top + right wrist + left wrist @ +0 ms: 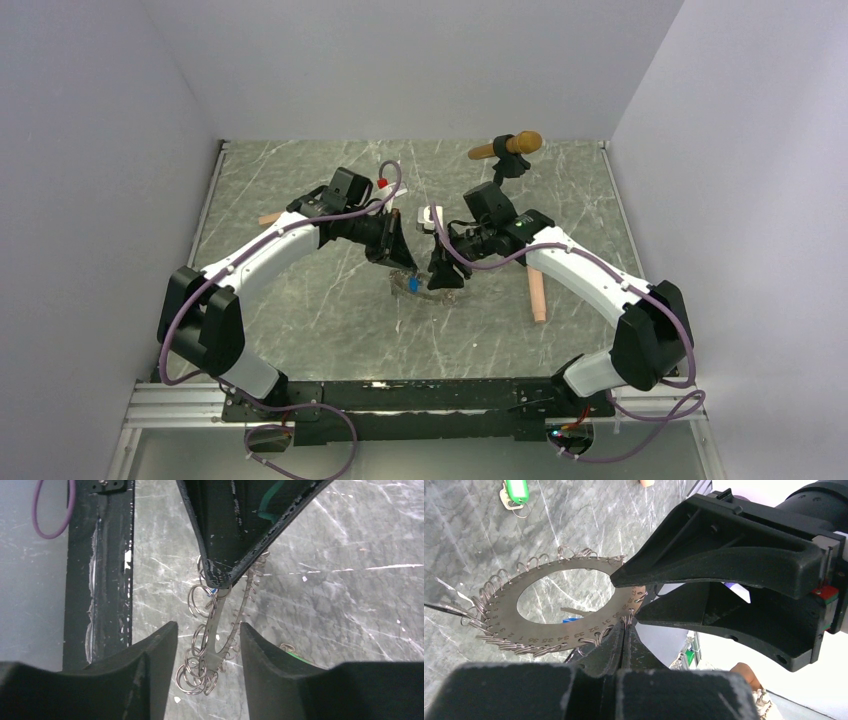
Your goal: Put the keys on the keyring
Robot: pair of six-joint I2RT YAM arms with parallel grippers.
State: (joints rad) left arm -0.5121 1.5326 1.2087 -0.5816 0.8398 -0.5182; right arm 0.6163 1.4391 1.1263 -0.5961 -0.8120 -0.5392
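The keyring (539,625) here is a flat numbered metal plate ring with several small split rings round its rim. My left gripper (626,625) is shut on its edge and holds it above the table. In the right wrist view the keyring (214,642) hangs edge-on between my right gripper's (208,628) open fingers, which do not clamp it. The left gripper (225,577) grips it from above. A green-tagged key (515,490) lies on the table. A blue tag (412,284) shows under the plate. A red tag (383,184) lies farther back.
A wooden-handled tool (505,148) sits in a black stand at the back right. A wooden dowel (537,293) lies by the right arm and another wooden piece (270,217) left of the left arm. The two grippers are close together at the table's middle.
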